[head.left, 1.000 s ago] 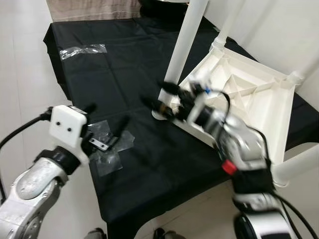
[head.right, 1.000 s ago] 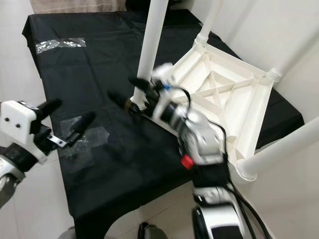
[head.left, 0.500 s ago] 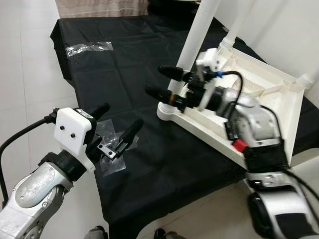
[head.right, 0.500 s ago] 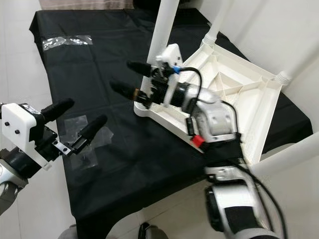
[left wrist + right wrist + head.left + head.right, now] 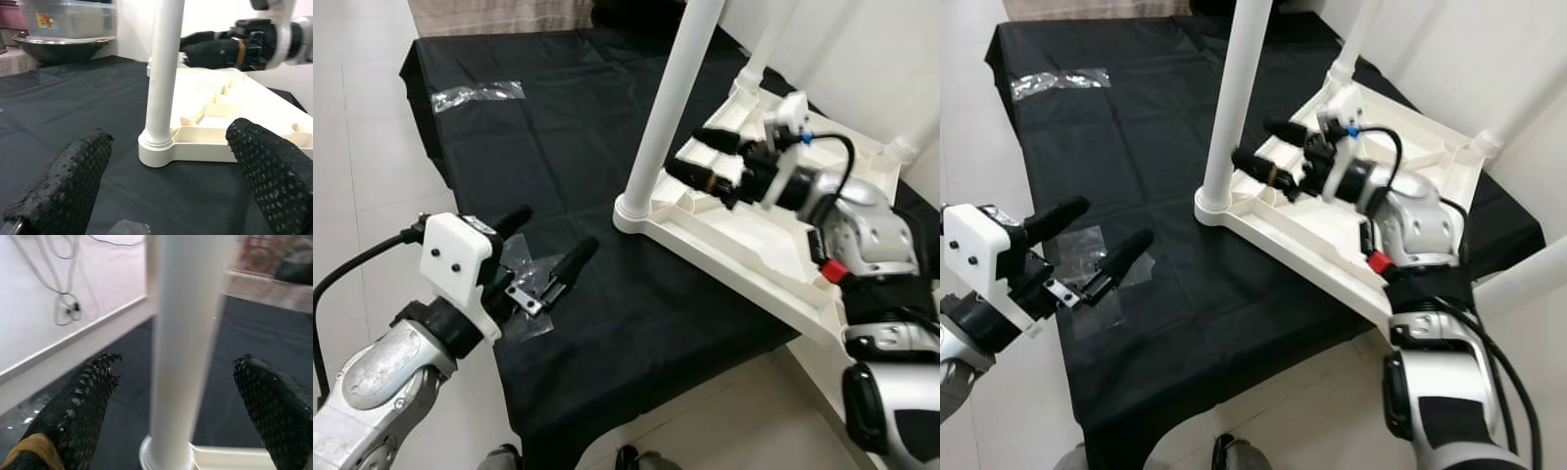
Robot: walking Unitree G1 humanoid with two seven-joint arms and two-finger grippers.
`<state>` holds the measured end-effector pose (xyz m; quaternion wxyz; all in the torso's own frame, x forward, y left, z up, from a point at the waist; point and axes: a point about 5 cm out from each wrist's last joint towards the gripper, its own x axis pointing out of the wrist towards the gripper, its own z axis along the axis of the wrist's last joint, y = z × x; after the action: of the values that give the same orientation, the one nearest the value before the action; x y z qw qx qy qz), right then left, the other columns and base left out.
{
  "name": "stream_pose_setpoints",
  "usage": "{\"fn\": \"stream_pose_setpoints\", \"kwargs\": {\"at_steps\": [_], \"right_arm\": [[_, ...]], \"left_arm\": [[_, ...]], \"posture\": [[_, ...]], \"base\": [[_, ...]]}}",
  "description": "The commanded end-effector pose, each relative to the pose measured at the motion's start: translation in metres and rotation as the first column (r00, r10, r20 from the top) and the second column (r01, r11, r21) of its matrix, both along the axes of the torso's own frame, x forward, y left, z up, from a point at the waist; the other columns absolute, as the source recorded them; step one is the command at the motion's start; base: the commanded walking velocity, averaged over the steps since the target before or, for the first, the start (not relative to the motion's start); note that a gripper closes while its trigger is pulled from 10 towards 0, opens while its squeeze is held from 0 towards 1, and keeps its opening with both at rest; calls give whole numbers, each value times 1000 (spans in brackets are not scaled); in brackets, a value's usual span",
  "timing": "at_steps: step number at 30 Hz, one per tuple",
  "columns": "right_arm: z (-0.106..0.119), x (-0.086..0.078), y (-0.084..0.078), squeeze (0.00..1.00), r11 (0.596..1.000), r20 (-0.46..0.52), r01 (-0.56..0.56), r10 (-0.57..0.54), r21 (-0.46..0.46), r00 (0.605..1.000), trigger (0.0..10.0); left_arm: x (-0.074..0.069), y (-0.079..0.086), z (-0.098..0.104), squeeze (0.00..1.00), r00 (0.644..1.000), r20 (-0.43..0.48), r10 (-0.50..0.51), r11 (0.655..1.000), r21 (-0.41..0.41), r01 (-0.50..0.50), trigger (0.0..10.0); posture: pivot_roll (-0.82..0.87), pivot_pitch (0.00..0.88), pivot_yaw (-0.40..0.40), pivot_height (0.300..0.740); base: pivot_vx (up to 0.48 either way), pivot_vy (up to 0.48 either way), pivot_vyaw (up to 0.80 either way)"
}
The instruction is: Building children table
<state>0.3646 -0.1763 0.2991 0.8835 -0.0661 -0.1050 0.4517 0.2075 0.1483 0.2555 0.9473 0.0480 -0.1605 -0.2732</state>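
The white plastic children's table (image 5: 822, 211) lies upside down on a surface covered with a black cloth (image 5: 548, 137). One white leg (image 5: 671, 108) stands upright in its near corner socket. My right gripper (image 5: 683, 155) is open over the table's ribbed underside, just right of that leg, with its fingertips pointing at it. In the right wrist view the leg (image 5: 186, 333) rises between the two spread fingers (image 5: 73, 406). My left gripper (image 5: 553, 235) is open above the cloth near its front left edge, apart from the table. In the left wrist view it faces the leg (image 5: 164, 73).
A clear plastic bag (image 5: 1087, 245) lies under my left gripper, and another clear wrapper (image 5: 475, 95) lies at the far left of the cloth. More legs (image 5: 769, 44) stand in the other corners. White walls close in on the right; tiled floor (image 5: 362, 147) is at the left.
My right gripper has drawn back from left of the upright leg to its right side, over the table's underside. The left gripper holds about the same place, still open.
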Motion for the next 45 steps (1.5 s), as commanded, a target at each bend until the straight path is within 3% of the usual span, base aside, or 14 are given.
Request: {"fn": "stream_pose_setpoints", "kwargs": {"at_steps": [1, 4, 10, 21, 22, 24, 25, 36, 39, 40, 41, 42, 43, 45], "right_arm": [[-1, -1, 1, 0, 999, 4, -35, 35, 2, 999, 10000], [0, -2, 22, 0, 992, 18, -127, 127, -1, 992, 10000], [2, 13, 38, 0, 994, 26, -110, 109, 24, 994, 10000], [19, 23, 31, 0, 987, 53, -155, 157, -37, 986, 10000], [21, 23, 30, 0, 987, 54, -158, 160, -41, 986, 4157], [22, 23, 29, 0, 986, 54, -160, 162, -44, 985, 4157], [24, 23, 28, 0, 983, 55, -177, 179, -52, 982, 0], [14, 21, 23, 0, 976, 46, -203, 208, -82, 977, 0], [6, 20, 13, 0, 983, 16, -154, 157, -104, 987, 0], [-2, 31, 4, 0, 977, 20, 212, -212, 5, 977, 0], [-2, 31, 4, 0, 977, 20, 212, -212, 5, 977, 0], [-8, 35, -7, 0, 877, -3, 474, -476, 81, 880, 0], [-43, 17, 8, 0, 823, -72, 566, -563, 33, 823, 0], [-43, 17, 8, 0, 823, -72, 566, -563, 33, 823, 0]], "left_arm": [[-3, -3, -1, 0, 1000, -8, -20, 1000, -1, 20, 10000], [-3, -1, -1, 0, 1000, -8, -16, 1000, -3, 16, 10000], [-3, -4, 1, 0, 1000, -5, -27, 1000, -9, 27, 10000], [-6, -4, 3, 0, 1000, 0, -19, 1000, -11, 19, 10000], [-7, -4, 3, 0, 1000, -1, -18, 1000, -11, 18, 10000], [-7, -4, 3, 0, 1000, -1, -17, 1000, -12, 17, 10000], [-7, -4, 4, 0, 1000, 0, -15, 1000, -12, 15, 10000], [-9, -3, 3, 0, 1000, -9, -11, 1000, -16, 11, 10000], [-9, -5, 1, 0, 1000, -14, -16, 1000, -20, 16, 10000], [-11, -5, 0, 0, 1000, -17, -16, 1000, -19, 16, 10000], [-11, -5, 0, 0, 1000, -17, -16, 1000, -19, 16, 10000], [-12, -5, -1, 0, 1000, -18, -15, 1000, -17, 15, 10000], [-13, -4, 0, 0, 1000, -18, -14, 1000, -19, 14, 10000], [-13, -4, 0, 0, 1000, -18, -14, 1000, -19, 14, 10000]], "posture": [[85, 252, -145, 740], [76, 255, -143, 740], [91, 258, -146, 740], [102, 281, -158, 740], [102, 281, -158, 740], [102, 281, -158, 740], [104, 289, -163, 740], [93, 291, -160, 740], [83, 288, -185, 740], [89, 272, -203, 740], [89, 272, -203, 740], [90, 269, -205, 740], [89, 266, -210, 740], [89, 266, -210, 740]], "base": [[0, 0, 0], [0, 0, 0], [0, 0, 0], [0, 0, 0], [0, 0, 0], [0, 0, 0], [0, 0, 0], [0, 0, 0], [0, 0, 0], [0, 0, 0], [0, 0, 0], [0, 0, 0], [0, 0, 0], [0, 0, 0]]}}
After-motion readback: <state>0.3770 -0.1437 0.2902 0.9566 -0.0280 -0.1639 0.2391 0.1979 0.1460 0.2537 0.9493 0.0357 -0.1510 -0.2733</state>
